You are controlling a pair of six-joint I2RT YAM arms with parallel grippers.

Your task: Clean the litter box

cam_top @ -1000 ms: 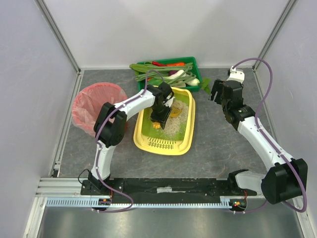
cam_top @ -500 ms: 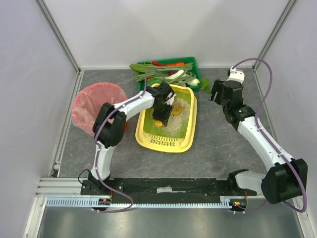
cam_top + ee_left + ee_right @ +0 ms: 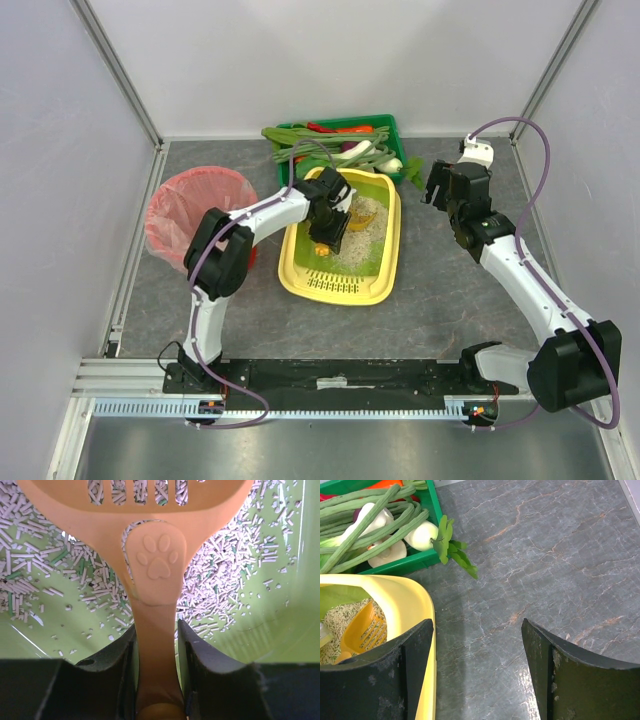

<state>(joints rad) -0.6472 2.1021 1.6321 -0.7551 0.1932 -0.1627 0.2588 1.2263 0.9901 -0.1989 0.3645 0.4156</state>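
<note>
The litter box (image 3: 391, 250) has a yellow rim, a lime-green inside and a slotted yellow ledge (image 3: 335, 284) at its near end. It lies mid-table with pale litter (image 3: 358, 240) in it. My left gripper (image 3: 335, 228) is inside the box, shut on the handle of an orange slotted scoop (image 3: 155, 570). The scoop's head lies over the litter (image 3: 235, 555). The scoop also shows in the top view (image 3: 362, 212) and in the right wrist view (image 3: 365, 632). My right gripper (image 3: 435, 185) is open and empty above bare table, just right of the box's far corner (image 3: 422, 615).
A dark green crate (image 3: 388, 128) of vegetables stands right behind the litter box; a leafy sprig (image 3: 451, 547) hangs over its edge onto the table. A red bin with a pink bag (image 3: 195, 215) stands to the left. Grey walls enclose the table.
The litter box has slid a little to the right and away from me. My left gripper has moved a little farther and to the right with the scoop. The right arm has not moved.
</note>
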